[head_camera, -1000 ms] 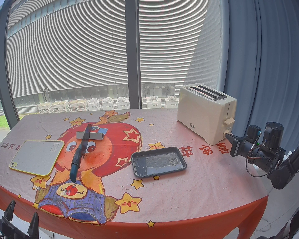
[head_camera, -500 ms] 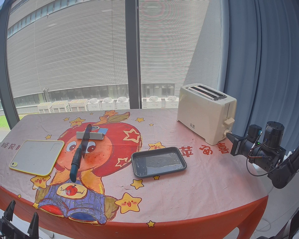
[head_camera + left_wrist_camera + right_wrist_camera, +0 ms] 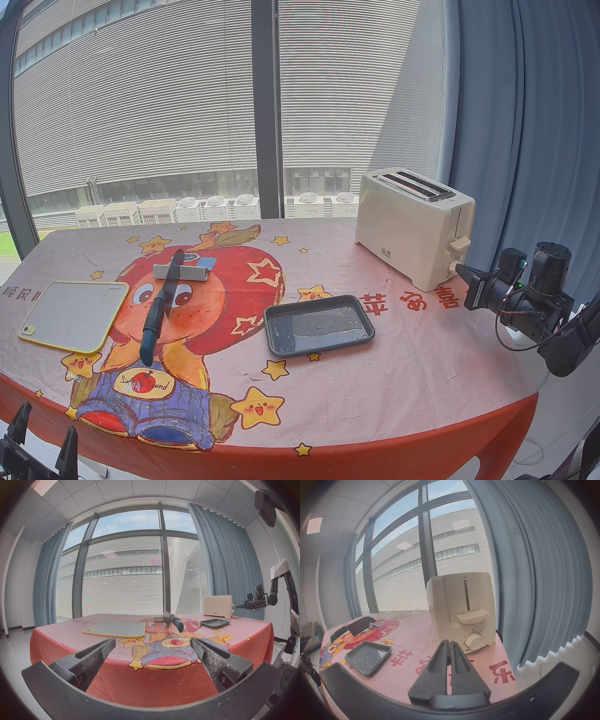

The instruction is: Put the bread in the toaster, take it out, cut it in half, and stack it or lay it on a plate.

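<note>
At the far right corner of the tabletop (image 3: 406,381) stands the toaster (image 3: 412,228), its lever end facing the right edge. The right arm is held level beyond that edge. Its end effector (image 3: 461,270), fingers pressed together and empty, points just beside the dial (image 3: 474,642). Off the near left corner, the left end effector (image 3: 153,644) is spread apart, empty.

The left gripper (image 3: 153,651) hung, jaws spread, before the table (image 3: 56,636). On it lay a board (image 3: 115,629), knife (image 3: 175,622), tray (image 3: 215,623) and toaster (image 3: 217,606), the right gripper (image 3: 241,606) just beside.
</note>
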`<state>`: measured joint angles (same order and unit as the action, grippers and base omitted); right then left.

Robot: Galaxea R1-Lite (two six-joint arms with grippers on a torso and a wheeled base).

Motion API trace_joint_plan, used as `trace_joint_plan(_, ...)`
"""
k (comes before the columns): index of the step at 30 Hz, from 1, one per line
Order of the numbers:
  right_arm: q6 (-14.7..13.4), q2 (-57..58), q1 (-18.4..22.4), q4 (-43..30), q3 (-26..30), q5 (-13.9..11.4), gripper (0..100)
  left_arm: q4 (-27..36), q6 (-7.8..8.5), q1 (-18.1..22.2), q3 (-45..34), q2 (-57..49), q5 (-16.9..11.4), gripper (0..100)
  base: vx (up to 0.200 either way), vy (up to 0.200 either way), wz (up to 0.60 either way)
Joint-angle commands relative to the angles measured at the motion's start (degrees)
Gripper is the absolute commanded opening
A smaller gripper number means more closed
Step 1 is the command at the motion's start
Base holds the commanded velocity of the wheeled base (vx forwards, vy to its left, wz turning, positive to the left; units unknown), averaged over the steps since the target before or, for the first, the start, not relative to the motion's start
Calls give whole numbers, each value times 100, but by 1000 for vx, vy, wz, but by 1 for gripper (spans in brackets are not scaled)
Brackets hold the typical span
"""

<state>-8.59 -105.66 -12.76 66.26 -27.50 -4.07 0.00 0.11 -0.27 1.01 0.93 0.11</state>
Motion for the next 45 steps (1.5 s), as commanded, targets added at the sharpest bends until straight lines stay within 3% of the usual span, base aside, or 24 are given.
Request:
trace_joint_plan(1,-2,-8,2,1,-1,-15,0,0,-2,0,-92,4,-2,100,0,0,0)
trace_joint_plan(25,7,-87,81,1,34,-41,0,0,-2,9,-92,4,-2,100,0,0,0)
trace_joint_plan(45,200,-78,222,1,26,-59,0,0,-2,9,-92,4,7,100,0,0,0)
